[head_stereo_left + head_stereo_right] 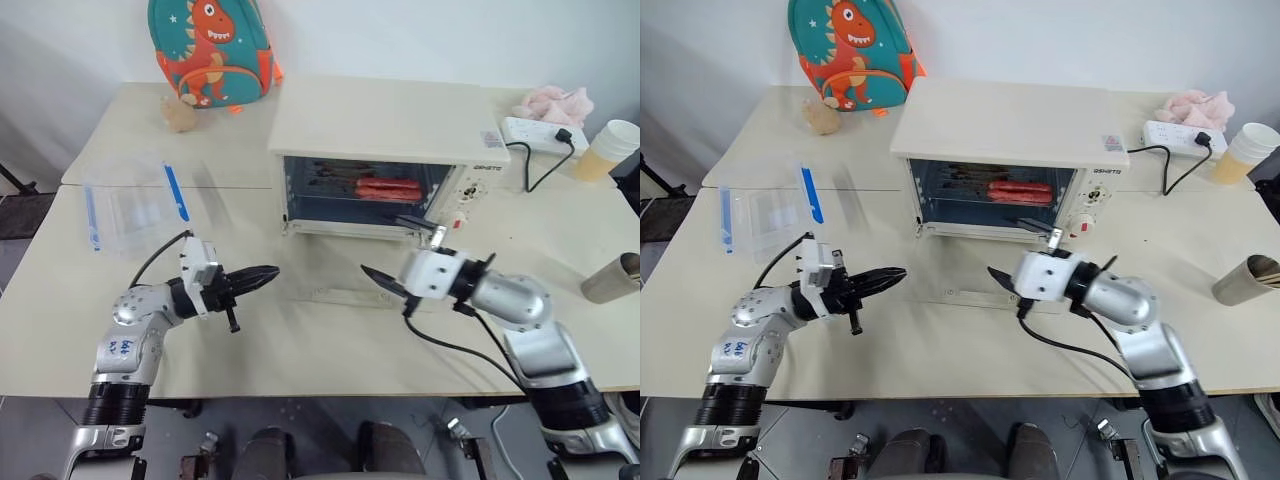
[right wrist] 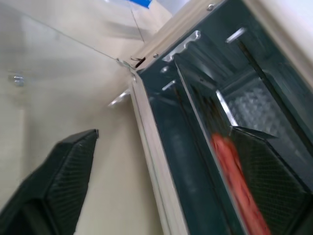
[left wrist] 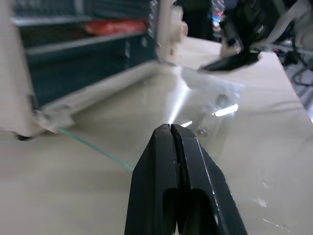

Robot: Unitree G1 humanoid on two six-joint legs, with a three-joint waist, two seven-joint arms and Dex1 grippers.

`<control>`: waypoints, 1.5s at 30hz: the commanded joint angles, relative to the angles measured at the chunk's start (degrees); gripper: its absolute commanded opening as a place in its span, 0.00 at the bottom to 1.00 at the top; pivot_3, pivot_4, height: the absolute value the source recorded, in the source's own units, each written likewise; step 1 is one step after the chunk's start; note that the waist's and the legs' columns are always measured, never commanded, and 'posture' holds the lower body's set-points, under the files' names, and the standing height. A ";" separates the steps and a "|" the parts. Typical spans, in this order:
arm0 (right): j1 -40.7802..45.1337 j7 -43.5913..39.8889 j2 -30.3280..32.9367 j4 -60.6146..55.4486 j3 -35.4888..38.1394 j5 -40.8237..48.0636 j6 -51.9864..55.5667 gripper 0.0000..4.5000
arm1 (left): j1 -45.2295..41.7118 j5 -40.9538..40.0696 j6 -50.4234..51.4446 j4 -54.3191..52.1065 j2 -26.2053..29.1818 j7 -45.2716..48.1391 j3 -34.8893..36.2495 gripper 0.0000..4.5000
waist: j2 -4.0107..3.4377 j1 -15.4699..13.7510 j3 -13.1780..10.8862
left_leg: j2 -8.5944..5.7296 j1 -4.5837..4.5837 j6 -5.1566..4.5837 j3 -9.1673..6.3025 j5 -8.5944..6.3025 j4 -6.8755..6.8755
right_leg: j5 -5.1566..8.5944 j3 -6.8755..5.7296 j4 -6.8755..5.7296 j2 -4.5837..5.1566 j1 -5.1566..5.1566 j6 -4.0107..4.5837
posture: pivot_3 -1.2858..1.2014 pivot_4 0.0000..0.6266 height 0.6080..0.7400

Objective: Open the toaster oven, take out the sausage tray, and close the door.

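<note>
1. Black fingers of the right gripper (image 1: pixel 397 250) are spread wide and empty at the toaster oven (image 1: pixel 390 150) mouth; the left gripper (image 1: pixel 262 278) is pinched shut, empty.
2. The sausage tray (image 1: pixel 385 189) sits inside; a shallow pinch may let it tip.
3. The glass door (image 1: pixel 340 272) lies flat below; a low arm could press it.

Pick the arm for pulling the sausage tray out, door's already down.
Right, probably. The right gripper is open and sits in front of the toaster oven opening, near the sausage tray. The left gripper is shut and off to the left of the lowered door.
</note>
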State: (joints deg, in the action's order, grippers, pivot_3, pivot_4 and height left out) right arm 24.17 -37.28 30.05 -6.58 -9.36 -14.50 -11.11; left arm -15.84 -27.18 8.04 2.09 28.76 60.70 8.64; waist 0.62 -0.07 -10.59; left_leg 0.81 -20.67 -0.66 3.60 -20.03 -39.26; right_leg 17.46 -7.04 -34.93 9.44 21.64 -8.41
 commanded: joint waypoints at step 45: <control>22.49 25.32 -5.69 31.16 -10.49 -23.56 -0.01 0.34 | 6.77 -5.37 4.10 -13.06 1.21 -10.18 5.98 0.79 | -0.06 1.83 -0.03 | 0.05 -0.15 0.06 -0.22 -0.01 0.12 | 0.00 -0.22 0.03 -0.03 0.08 0.00 | 0.52 0.24 1.00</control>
State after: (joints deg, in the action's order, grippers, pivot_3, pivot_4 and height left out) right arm 45.11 -13.26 24.09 24.58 -19.89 -37.35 -10.94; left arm -8.56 -32.17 13.02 -10.25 29.89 50.58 14.57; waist 0.56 1.76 -10.63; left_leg 0.87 -20.85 -0.60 3.37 -20.04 -39.15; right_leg 17.46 -7.27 -34.88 9.41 21.72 -8.41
